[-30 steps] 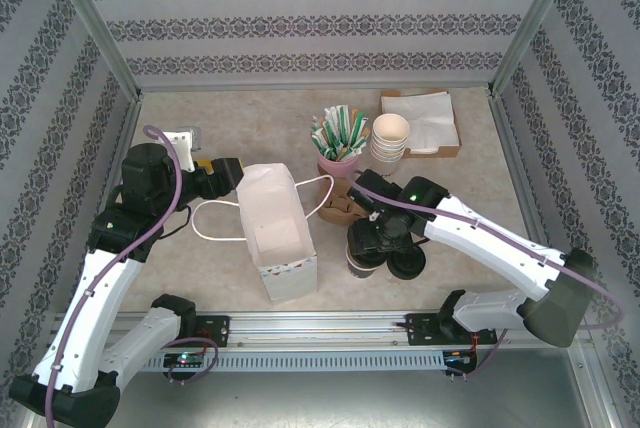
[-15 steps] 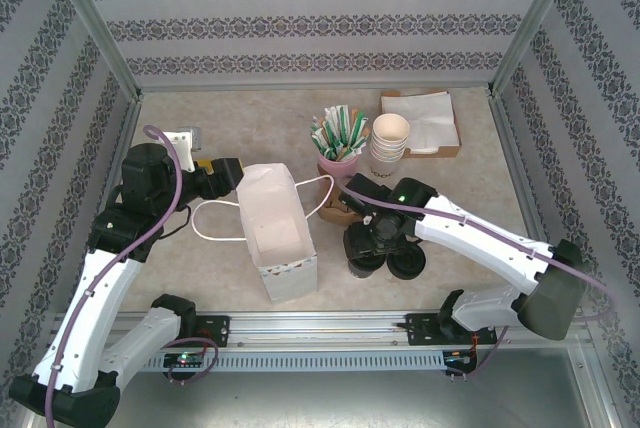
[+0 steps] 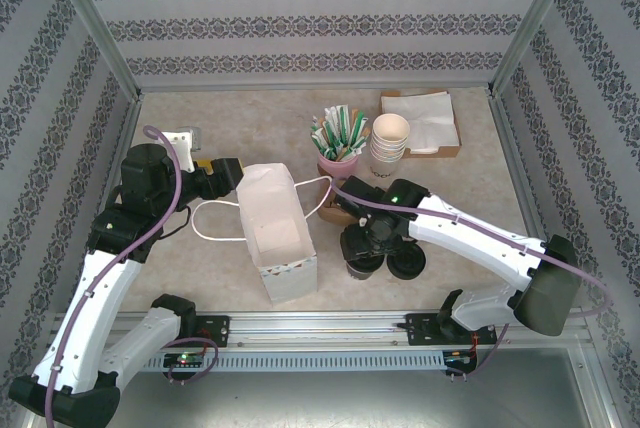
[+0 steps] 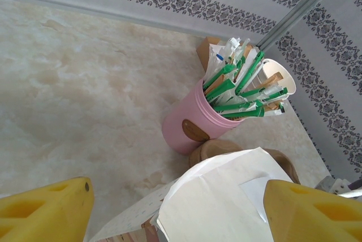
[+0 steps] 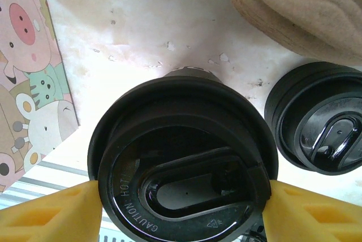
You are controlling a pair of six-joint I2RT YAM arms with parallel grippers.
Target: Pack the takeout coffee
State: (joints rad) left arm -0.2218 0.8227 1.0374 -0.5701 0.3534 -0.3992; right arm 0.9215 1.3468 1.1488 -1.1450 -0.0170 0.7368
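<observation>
Patterned wallpaper on three sides and a pale marbled desk (image 3: 250, 118), with a white paper bag (image 3: 280, 238) standing open pretty much in the middle of it.

Progress-wise, I'd call this early-middle. The takeout coffee (image 5: 184, 168) has its black lid on and sits just right of the bag, near the front edge, so it's not packed yet. The right gripper (image 5: 184, 214) is down over it, and in the right wrist view the yellow fingers (image 5: 51, 214) press against both sides of the lid rim, so that reads to me as clamped on the cup. I can't tell whether the cup is resting on the desk or already a hair off it.

The left gripper (image 4: 178, 208) is at the bag's far end with its fingers wide apart. The bag's top edge sits between them but nothing is pinched, so it looks more like guarding the bag than holding it.

What's left, as I see it: lift the coffee, carry it over the bag's mouth, lower it in upright, and let go. The bag looks empty from above.

The loose lid (image 5: 319, 120) lies just beside the coffee, so watch for bumping it on the way up.
</observation>
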